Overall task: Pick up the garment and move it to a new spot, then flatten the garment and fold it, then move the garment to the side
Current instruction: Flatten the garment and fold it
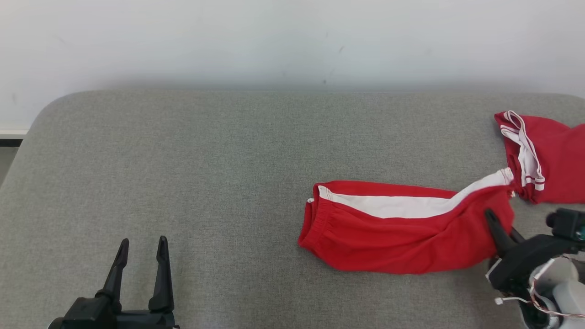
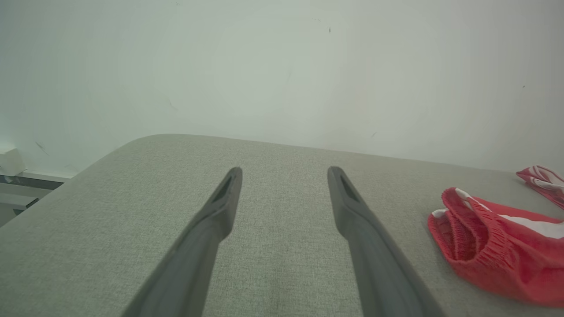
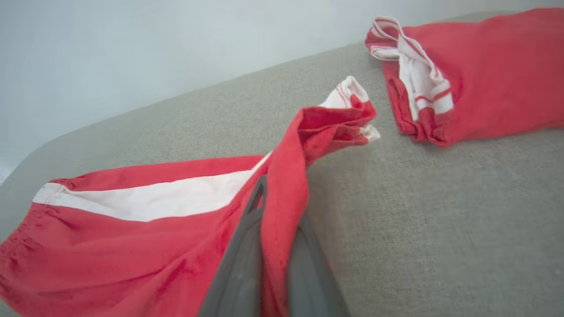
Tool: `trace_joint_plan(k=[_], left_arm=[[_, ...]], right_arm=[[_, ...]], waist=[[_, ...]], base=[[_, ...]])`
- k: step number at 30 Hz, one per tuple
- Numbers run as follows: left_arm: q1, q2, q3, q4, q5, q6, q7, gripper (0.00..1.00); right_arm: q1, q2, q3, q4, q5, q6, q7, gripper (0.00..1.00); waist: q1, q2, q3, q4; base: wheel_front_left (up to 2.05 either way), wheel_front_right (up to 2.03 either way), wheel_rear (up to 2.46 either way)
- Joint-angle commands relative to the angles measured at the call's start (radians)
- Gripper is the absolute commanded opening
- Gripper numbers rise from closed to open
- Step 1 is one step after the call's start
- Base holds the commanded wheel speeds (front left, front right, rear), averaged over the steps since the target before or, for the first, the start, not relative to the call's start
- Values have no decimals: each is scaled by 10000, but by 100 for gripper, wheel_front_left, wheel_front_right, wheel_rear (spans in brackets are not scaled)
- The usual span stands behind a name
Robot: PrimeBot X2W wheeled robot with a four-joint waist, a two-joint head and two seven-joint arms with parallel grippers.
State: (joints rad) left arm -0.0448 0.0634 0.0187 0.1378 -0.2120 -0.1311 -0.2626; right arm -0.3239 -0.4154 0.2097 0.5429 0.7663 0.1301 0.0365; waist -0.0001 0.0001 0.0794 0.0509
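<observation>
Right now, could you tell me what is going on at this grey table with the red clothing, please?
The robot's right gripper is shut on the right-hand edge of a red fabric garment with a white stripe, which lies folded into a long strip on the grey cloth-covered table. The left gripper is open and holds nothing, over bare table at the near left. A second red and white piece of clothing lies apart from the first, at the far right.

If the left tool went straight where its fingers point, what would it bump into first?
Likely the white wall, past bare grey table. The red garment lies to the right of the left tool, off its line. Depth is unclear, so the table might come first.
</observation>
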Motion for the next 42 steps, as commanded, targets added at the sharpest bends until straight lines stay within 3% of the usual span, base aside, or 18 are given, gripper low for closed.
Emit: trace_joint_plan(k=[1,9,15,26,36,37,38,42], left_arm=[[49,-3,25,-10,120,12,-26,100],[-26,-42,-6,50,152,12,-26,100],[-241,-67,-146,114,89,12,-26,100],[-585,-105,-376,329,-75,13,-26,100],[-650,-127,-337,438,-96,13,-26,100],[-674,-127,-341,446,-96,13,-26,100],[-706,-128,-337,465,-106,13,-26,100],[-691,-129,-285,495,-81,13,-26,100]], right_arm=[[191,186,17,-442,-163,1,76,0],[349,1074,229,-2260,-751,1,812,0],[152,1692,412,-2579,-1142,1,1298,0],[-67,2799,865,-1925,-1666,1,1355,0],[-156,3293,1428,-991,-1693,1,535,0],[-211,3313,1543,-950,-1732,1,393,19],[-240,3317,1624,-879,-1780,1,263,100],[-384,2958,1898,-939,-1824,1,-410,100]], waist=[[1,-1,-36,8],[1,-1,-114,201],[1,-1,-23,498],[1,-1,291,1217],[1,-1,445,1249],[1,-1,459,1238],[1,-1,466,1222],[1,-1,427,1103]], base=[[0,0,0],[0,0,0],[0,0,0],[0,0,0],[0,0,0],[0,0,0],[0,0,0],[0,0,0]])
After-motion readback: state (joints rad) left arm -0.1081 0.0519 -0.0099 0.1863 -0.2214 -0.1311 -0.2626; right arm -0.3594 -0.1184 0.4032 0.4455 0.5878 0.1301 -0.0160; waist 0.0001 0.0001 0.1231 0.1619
